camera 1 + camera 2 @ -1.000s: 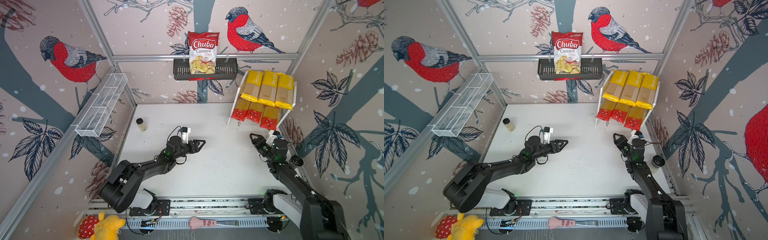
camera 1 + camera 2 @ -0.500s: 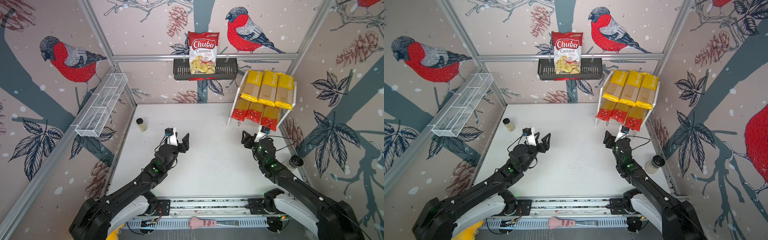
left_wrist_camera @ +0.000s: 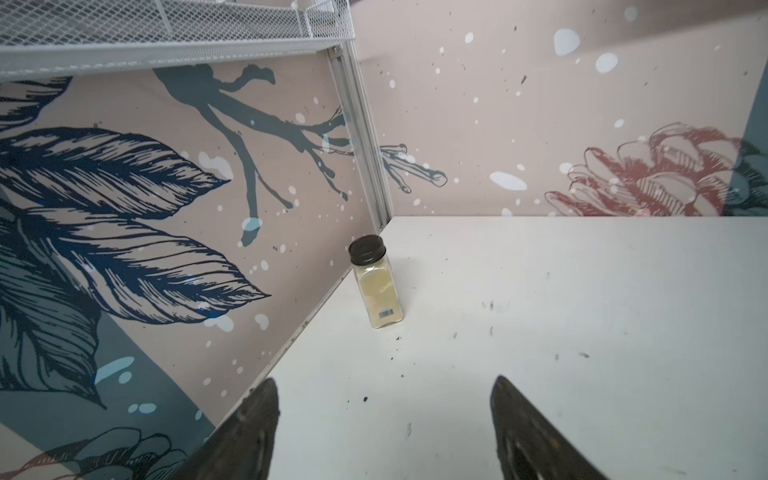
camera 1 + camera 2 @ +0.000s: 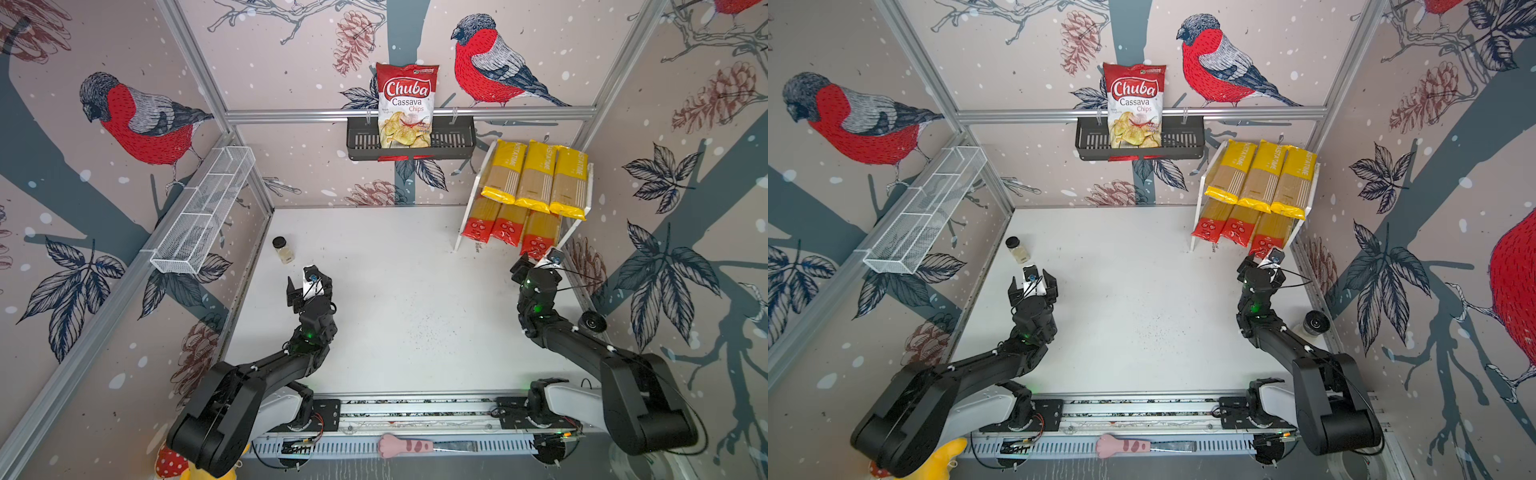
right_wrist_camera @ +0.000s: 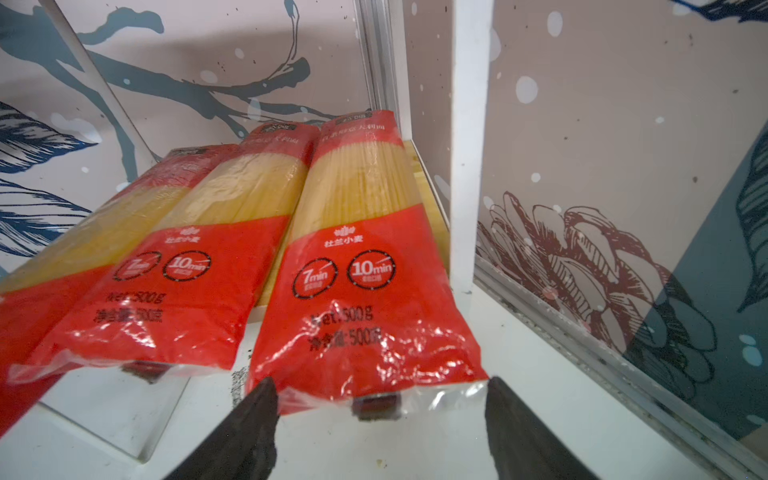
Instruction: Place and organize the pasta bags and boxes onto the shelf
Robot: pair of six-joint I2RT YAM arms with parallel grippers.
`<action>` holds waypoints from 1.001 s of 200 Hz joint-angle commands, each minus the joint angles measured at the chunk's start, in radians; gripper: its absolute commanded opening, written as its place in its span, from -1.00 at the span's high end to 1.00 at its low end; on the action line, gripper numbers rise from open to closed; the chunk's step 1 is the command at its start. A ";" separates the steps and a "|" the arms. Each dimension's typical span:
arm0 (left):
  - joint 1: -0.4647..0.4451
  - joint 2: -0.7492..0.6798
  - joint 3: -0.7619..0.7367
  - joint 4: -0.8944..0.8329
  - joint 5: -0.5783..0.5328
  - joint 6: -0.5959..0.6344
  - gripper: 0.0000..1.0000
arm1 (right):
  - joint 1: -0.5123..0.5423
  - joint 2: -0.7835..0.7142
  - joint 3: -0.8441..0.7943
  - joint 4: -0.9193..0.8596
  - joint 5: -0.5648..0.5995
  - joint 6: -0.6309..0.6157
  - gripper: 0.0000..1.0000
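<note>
At the shelf (image 5: 467,166), right jaws have arrived open.

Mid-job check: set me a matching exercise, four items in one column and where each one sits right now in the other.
Items:
1. yellow packets
2. red-ended packets
3. chips bag
4. spice jar

Places:
A. in the black basket
B. standing on the table
C. upper tier of the shelf
D. lower tier of the shelf

Pairs: 1-C, 2-D, 3-A, 4-B
</note>
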 commanded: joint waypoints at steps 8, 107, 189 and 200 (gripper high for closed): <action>0.082 0.092 -0.055 0.220 0.172 -0.089 -0.61 | 0.010 0.043 -0.037 0.161 0.053 -0.120 -0.54; 0.181 0.345 -0.065 0.537 0.301 -0.089 -0.63 | -0.009 0.173 -0.159 0.457 -0.025 -0.175 -0.56; 0.205 0.405 -0.040 0.543 0.327 -0.108 -0.64 | -0.069 0.212 -0.149 0.458 -0.114 -0.129 -0.59; 0.202 0.396 -0.035 0.516 0.327 -0.108 -0.64 | -0.079 0.221 -0.148 0.458 -0.146 -0.130 -0.59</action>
